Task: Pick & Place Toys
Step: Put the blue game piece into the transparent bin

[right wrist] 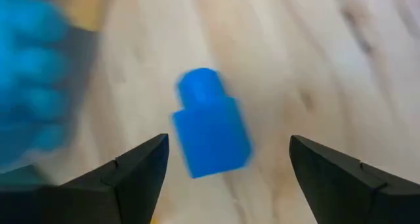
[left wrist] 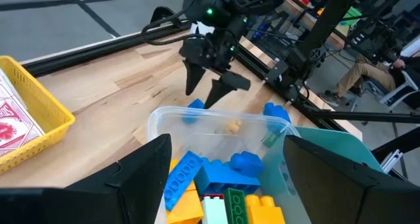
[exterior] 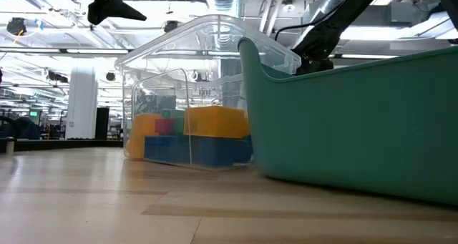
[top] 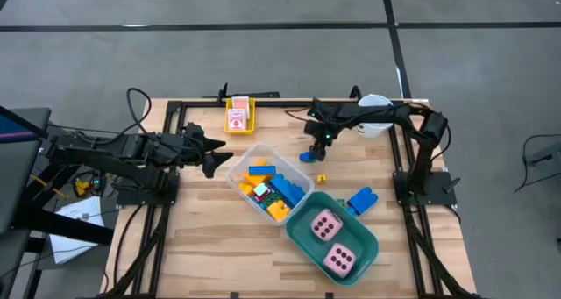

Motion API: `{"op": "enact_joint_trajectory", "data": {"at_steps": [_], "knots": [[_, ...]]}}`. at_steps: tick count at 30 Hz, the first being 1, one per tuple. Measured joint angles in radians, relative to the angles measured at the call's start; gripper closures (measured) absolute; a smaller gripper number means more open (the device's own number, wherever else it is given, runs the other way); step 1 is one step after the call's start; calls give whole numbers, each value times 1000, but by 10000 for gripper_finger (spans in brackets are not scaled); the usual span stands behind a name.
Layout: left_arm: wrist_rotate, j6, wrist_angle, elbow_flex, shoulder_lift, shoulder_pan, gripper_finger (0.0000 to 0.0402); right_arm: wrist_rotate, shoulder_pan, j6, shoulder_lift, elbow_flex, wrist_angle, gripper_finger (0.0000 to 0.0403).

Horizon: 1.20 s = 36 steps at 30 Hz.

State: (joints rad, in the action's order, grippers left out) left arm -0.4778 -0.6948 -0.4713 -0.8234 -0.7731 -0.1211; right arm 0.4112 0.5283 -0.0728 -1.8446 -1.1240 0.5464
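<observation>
Most bricks (top: 267, 192) already lie in the clear box (top: 235, 170) and both dice (top: 326, 225) in the tub (top: 368, 246), while the right pincer (top: 316, 147) hovers wide open, empty, over a loose blue brick (right wrist: 210, 125) on the tabletop (top: 202, 246); the left pincer (top: 213, 154), open and empty, waits beside the box.

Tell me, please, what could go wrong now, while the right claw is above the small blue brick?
1. The right claw hangs open over the small blue brick, which lies at an angle between the fingers; closing may push it aside.
2. The clear box is close by; a nudged brick could slide against its wall.
3. The left claw, also open, hovers at that box's other side, so both arms could crowd each other there.
</observation>
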Motion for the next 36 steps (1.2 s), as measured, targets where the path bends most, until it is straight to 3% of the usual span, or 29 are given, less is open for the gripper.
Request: {"op": "enact_joint_trajectory", "data": {"at_steps": [6, 18, 31, 36], "knots": [[0, -22, 0, 0, 0, 0, 112, 60, -15, -139, 24, 0, 0, 97], [0, -29, 9, 0, 0, 0, 113, -103, -77, -256, 24, 0, -94, 97], [8, 8, 21, 0, 0, -4, 113, -121, -79, -295, -85, -4, -110, 97], [15, 10, 26, 0, 0, -4, 113, -163, -90, -294, -85, -3, -117, 123]]}}
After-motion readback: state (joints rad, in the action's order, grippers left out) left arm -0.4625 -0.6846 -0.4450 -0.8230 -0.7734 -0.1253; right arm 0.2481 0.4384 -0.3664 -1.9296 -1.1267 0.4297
